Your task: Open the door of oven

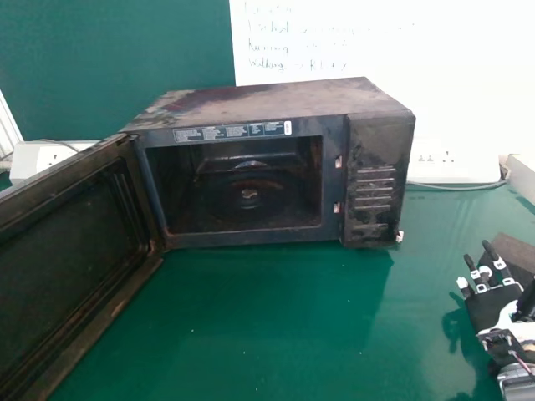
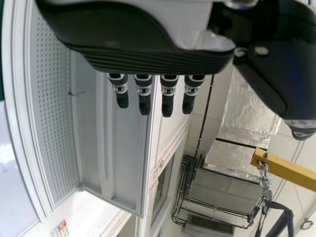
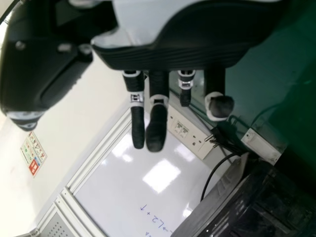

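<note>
the oven [image 1: 276, 102] sits on the bench [image 1: 276, 317], its door [image 1: 71, 242] wide open at the left. near the head view's right edge, the right hand [image 1: 486, 307] is well apart from it, fingers loosely spread. in the left wrist view, the left hand's [image 2: 143, 54] fingers are straight, slightly apart.

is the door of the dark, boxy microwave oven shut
No, the wide black-framed door is swung out to the left, so the front of the dark microwave oven stands open.
</note>
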